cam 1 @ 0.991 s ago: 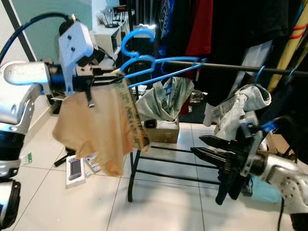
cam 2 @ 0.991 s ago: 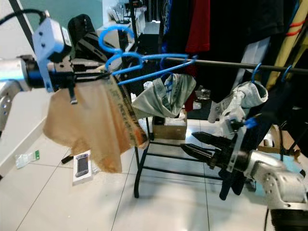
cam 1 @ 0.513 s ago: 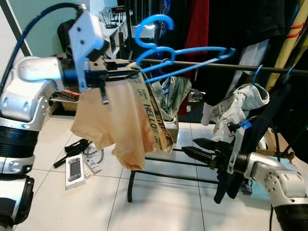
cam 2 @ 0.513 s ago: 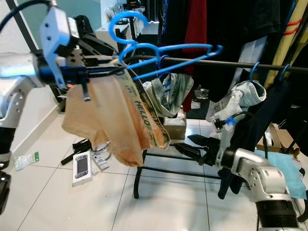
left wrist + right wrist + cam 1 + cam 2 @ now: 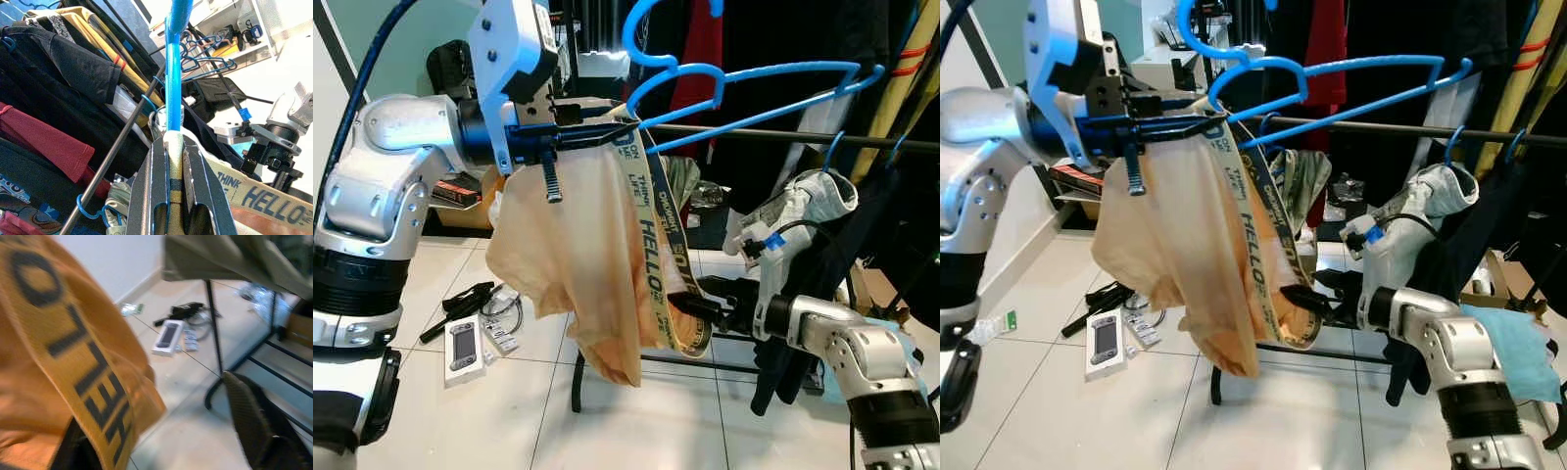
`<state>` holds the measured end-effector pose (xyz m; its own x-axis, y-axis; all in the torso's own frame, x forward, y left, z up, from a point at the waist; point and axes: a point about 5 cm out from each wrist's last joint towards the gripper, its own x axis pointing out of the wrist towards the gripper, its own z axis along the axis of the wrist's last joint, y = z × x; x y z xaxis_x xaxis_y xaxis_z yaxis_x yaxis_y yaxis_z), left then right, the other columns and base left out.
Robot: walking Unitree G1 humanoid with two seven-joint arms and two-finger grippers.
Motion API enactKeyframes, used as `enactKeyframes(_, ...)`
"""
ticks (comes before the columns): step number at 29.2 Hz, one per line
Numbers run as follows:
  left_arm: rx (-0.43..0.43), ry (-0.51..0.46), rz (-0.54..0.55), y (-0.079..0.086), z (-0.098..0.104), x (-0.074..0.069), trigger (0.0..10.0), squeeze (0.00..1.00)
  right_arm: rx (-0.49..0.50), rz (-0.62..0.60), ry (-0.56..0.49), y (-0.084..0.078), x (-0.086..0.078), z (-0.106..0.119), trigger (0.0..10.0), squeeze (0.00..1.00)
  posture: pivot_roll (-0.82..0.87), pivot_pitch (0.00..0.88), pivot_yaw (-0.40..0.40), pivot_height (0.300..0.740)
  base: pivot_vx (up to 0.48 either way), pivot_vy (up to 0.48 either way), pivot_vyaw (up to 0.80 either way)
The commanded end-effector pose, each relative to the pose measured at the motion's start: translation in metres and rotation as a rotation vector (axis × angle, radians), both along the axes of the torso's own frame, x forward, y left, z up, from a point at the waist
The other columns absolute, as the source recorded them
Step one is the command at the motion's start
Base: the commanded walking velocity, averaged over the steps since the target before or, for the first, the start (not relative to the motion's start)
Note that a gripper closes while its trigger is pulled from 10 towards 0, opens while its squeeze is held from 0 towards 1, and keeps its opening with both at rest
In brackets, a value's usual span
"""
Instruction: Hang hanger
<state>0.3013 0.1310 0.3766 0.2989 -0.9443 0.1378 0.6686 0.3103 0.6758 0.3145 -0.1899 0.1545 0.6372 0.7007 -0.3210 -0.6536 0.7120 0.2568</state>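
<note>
floor: handheld gadget point(image 5: 464, 343) and a black cable point(image 5: 468, 297) lie on the tiles, far left.
left gripper: point(image 5: 607, 124) raised high, fingers clamped tight on the hanger's end and the shorts fabric pinched with it; wrist view shows blue rod and cloth squeezed between both fingers.
hanger: blue hanger point(image 5: 754, 93) held roughly level, tilted up toward the right, hook point(image 5: 651, 20) at the top edge of view, above the rail.
shorts: orange shorts droop from the hanger's left half, a waistband printed HELLO point(image 5: 658, 255) trails down their right side.
rail: dark rail point(image 5: 783, 137) runs across just below the hanger's lower bar; other blue hooks point(image 5: 837, 152) and dark clothes point(image 5: 783, 49) already on it to the right.
right gripper: point(image 5: 1304, 305) low, at the waistband's bottom end, fingers spread wide with the shorts' waistband lying between them; no grip seen.
step: my read, hook is still short of the rail. Close the right gripper on the waistband and pull it out to the right, to get it onto the hanger.
watch: waistband could snag the rack frame point(image 5: 607, 348); right gripper should keep it clear.
box: cardboard box point(image 5: 1278, 253) under the rail, contents too hidden to tell.
</note>
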Motion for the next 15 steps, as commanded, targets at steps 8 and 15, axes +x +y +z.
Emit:
enactKeyframes(8,-0.036,-0.05,0.021,0.006,0.014,-0.004,10.0,0.0,-0.058,-0.082,0.077,-0.011,0.003,-0.01,0.0,0.0,-0.07,0.0,0.023,0.74,0.0,0.0,0.0)
enactKeyframes(15,-0.017,-0.042,0.07,0.013,0.008,0.002,10.0,0.0,-0.052,-0.117,0.089,-0.023,0.002,-0.006,0.0,0.0,-0.08,0.0,0.026,0.74,0.0,0.0,0.0)
